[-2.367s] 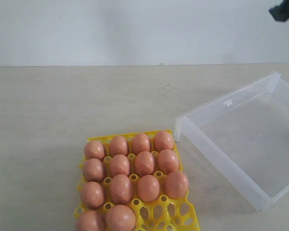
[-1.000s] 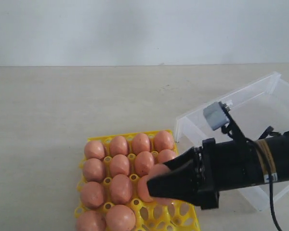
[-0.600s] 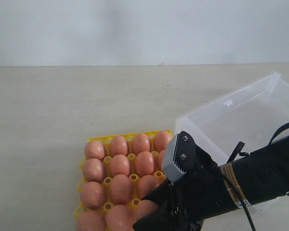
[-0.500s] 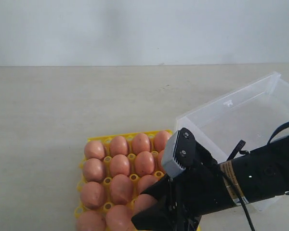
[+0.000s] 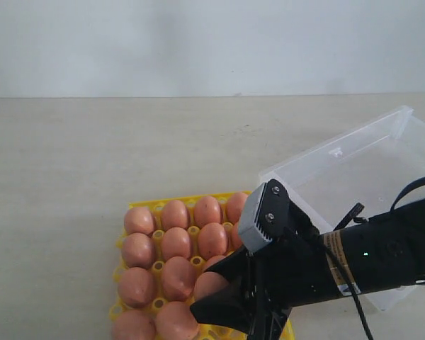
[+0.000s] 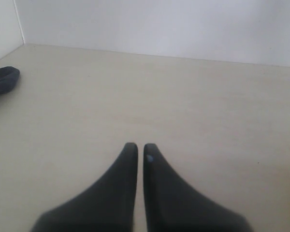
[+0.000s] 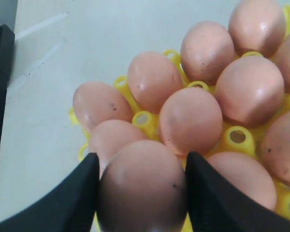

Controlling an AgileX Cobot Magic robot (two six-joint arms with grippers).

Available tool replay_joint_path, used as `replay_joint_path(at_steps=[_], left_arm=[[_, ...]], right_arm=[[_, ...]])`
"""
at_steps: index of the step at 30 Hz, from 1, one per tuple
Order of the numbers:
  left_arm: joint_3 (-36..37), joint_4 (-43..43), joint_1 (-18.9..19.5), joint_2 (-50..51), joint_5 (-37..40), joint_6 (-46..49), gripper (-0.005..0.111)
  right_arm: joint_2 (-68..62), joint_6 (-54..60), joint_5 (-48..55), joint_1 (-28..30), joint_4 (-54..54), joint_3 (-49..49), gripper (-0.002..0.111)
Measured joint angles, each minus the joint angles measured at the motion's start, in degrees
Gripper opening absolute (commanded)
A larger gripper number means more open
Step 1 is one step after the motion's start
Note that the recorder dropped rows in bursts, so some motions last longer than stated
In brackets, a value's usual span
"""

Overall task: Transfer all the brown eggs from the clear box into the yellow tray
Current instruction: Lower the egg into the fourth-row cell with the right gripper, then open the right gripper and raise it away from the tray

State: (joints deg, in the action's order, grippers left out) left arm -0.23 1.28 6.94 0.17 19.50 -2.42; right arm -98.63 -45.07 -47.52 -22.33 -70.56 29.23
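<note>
Right gripper point(image 7: 141, 166): clamped on one brown egg point(image 7: 142, 191), low over the crowded yellow tray point(image 5: 186, 199).
Left gripper point(image 6: 136, 147): closed, empty.
Risk: lowered off-socket, it could strike seated eggs point(image 5: 176, 243) or a post point(image 7: 237, 137) and crack.

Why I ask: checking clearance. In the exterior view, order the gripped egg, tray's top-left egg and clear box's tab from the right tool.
1. Gripped egg: between right tool's jaws.
2. Top-left egg: yellow tray's far corner, leftward.
3. Tab: clear box's wall, far to the right.
</note>
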Motion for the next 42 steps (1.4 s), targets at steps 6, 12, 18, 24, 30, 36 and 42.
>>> replay_joint_path(at_steps=[6,12,18,24,30,36,42], left_arm=[[0.0,0.0,0.0,0.0,0.0,0.0,0.004],[0.0,0.0,0.0,0.0,0.0,0.0,0.004],[0.0,0.0,0.0,0.0,0.0,0.0,0.004],[0.0,0.0,0.0,0.0,0.0,0.0,0.004],[0.0,0.0,0.0,0.0,0.0,0.0,0.004],[0.0,0.0,0.0,0.0,0.0,0.0,0.004],[0.0,0.0,0.0,0.0,0.0,0.0,0.004]], right_arm=[[0.0,0.1,0.1,0.0,-0.4,0.0,0.000],[0.0,-0.1,0.0,0.0,-1.2,0.0,0.024],[0.0,-0.3,0.0,0.0,-1.2,0.0,0.041],[0.0,-0.5,0.0,0.0,-1.1,0.0,0.060],[0.0,-0.5,-0.4,0.0,-1.0,0.0,0.059],[2.3,-2.1,-4.7,0.0,3.4,0.0,0.046],[12.8,-0.4,5.3,0.0,17.7,3.2,0.001]])
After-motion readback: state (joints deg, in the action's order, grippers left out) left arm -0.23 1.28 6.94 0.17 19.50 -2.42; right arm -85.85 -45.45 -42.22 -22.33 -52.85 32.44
